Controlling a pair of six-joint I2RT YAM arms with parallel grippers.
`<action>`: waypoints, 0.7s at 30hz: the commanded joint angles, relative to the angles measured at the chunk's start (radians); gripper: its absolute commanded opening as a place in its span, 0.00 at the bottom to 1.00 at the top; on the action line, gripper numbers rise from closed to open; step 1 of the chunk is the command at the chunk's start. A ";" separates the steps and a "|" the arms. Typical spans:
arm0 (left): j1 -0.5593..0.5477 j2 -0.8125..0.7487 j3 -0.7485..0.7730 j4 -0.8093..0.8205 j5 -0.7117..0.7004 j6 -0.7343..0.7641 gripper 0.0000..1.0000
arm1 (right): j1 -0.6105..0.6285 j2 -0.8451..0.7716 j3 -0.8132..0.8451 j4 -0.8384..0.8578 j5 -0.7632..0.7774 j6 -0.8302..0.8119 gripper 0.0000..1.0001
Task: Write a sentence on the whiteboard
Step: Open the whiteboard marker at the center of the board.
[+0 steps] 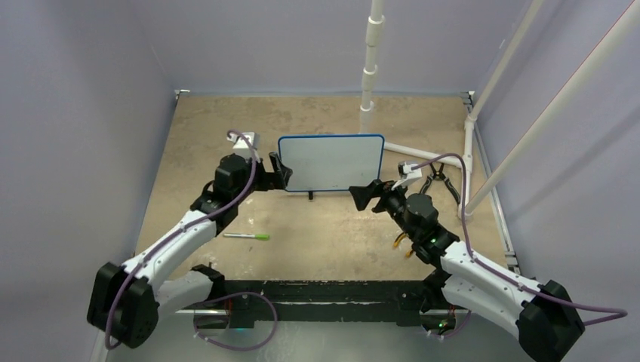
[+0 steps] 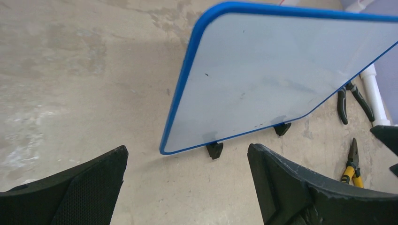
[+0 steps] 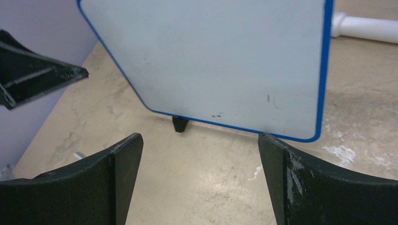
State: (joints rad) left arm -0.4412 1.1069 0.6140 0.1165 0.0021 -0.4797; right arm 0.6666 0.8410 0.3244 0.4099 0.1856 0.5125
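The whiteboard [image 1: 332, 162] stands upright on two black feet at mid-table, blue-framed. Its white face [image 2: 281, 75] [image 3: 211, 61] carries only a few dark specks, and no sentence shows on it. My left gripper [image 1: 281, 172] [image 2: 187, 154] hovers at the board's lower left corner, open and empty. At the lower right corner my right gripper [image 1: 364, 196] [image 3: 199, 137] is also open and holds nothing. A green-capped marker [image 1: 247, 236] lies on the table beside the left forearm, apart from both grippers.
Black pliers [image 1: 441, 183] [image 2: 349, 101] lie right of the board, and yellow-handled pliers [image 2: 352, 164] lie nearer the right arm. White pipes [image 1: 371, 60] rise behind the board and along the right edge. Purple walls enclose the table on the left and at the back.
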 commanded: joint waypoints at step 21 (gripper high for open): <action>0.358 -0.252 0.186 -0.425 -0.241 0.214 0.99 | 0.550 0.631 0.448 0.103 -0.044 -0.179 0.65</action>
State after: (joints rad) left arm -0.0872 0.9100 0.8101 -0.3183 -0.1322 -0.2863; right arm 1.1358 1.2991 0.6361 0.4892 0.0731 0.3759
